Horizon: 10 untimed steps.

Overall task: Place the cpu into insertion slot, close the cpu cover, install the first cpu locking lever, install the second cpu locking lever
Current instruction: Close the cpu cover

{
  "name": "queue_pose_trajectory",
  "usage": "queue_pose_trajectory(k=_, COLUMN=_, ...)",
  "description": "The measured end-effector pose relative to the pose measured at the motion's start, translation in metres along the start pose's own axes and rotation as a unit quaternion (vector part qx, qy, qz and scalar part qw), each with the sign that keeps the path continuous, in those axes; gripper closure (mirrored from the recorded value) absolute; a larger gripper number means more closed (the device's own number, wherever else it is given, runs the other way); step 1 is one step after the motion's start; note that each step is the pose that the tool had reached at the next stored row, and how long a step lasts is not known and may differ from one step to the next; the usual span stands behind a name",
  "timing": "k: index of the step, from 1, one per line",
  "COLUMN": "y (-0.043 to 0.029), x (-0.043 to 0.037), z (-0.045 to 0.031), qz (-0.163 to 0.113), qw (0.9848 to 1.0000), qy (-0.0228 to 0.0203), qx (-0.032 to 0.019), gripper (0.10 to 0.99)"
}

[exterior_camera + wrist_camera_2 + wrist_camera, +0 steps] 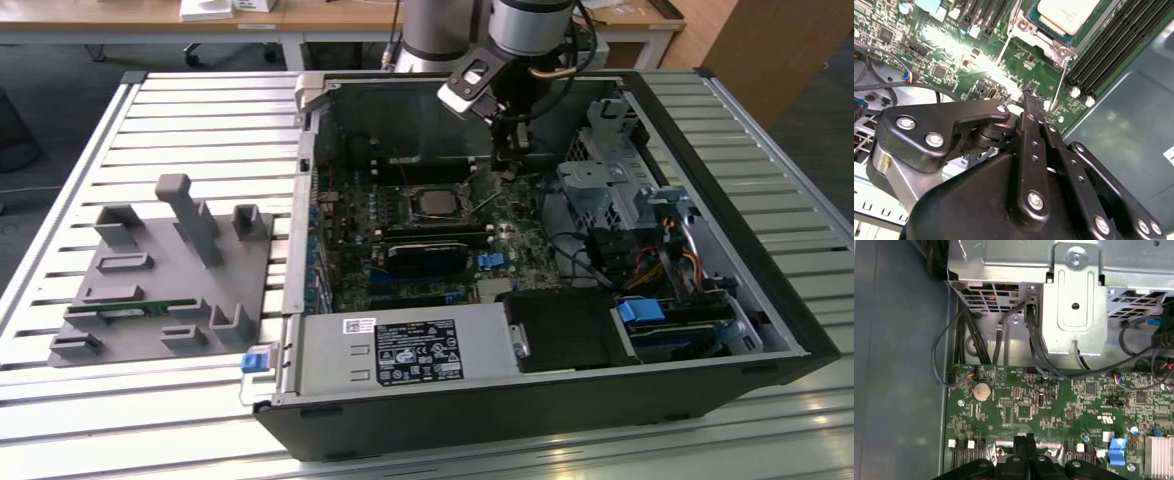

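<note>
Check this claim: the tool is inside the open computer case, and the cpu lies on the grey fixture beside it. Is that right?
No. The cpu sits in the insertion slot, not on the grey fixture; the second wrist view shows it. The rest holds.

Slatted metal table under an open computer case and a grey fixture block

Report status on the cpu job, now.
Claw shut, low over the board beside the slot. Cpu seated in it. Thin lever by claw tip; nothing seen in the way.
</note>
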<state>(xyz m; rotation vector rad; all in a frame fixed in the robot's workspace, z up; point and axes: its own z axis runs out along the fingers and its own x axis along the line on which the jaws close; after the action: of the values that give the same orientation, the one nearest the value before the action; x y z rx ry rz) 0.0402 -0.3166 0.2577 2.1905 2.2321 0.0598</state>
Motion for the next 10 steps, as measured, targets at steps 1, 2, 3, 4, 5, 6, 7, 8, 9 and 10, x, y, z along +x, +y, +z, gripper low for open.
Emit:
queue_pose_trajectory(k=1, y=0.0014, x=0.0005, z=0.0005, qz=0.000, qw=1.0000, qy=0.0001, qx=0.0002, gripper=0.980)
queue_pose_trajectory(k=2, y=0.0033, x=0.0006, z=0.0009, qz=0.000, qw=1.0000, qy=0.0001, qx=0.0005, gripper=0.980)
queue_pose_trajectory(k=3, y=0.0053, x=0.0008, z=0.0012, qz=0.000, qw=1.0000, qy=0.0000, qx=0.0009, gripper=0.980)
queue_pose_trajectory(k=4, y=0.0072, x=0.0009, z=0.0015, qz=0.000, qw=1.0000, qy=0.0000, qx=0.0013, gripper=0.980)
queue_pose_trajectory(k=5, y=0.0092, x=0.0010, z=0.0018, qz=0.000, qw=1.0000, qy=0.0000, qx=0.0015, gripper=0.980)
queue_pose_trajectory(k=6, y=0.0116, x=0.0011, z=0.0021, qz=0.000, qw=1.0000, qy=0.0000, qx=0.0019, gripper=0.980)
queue_pose_trajectory(k=7, y=0.0138, x=0.0012, z=0.0024, qz=0.000, qw=1.0000, qy=0.0001, qx=0.0022, gripper=0.980)
queue_pose_trajectory(k=8, y=0.0155, x=0.0014, z=0.0029, qz=0.000, qw=1.0000, qy=0.0001, qx=0.0026, gripper=0.980)
queue_pose_trajectory(k=9, y=0.0167, x=0.0015, z=0.0035, qz=0.000, qw=1.0000, qy=0.0002, qx=0.0031, gripper=0.980)
queue_pose_trajectory(k=10, y=0.0177, x=0.0016, z=0.0043, qz=0.000, qw=1.0000, qy=0.0001, qx=0.0038, gripper=0.980)
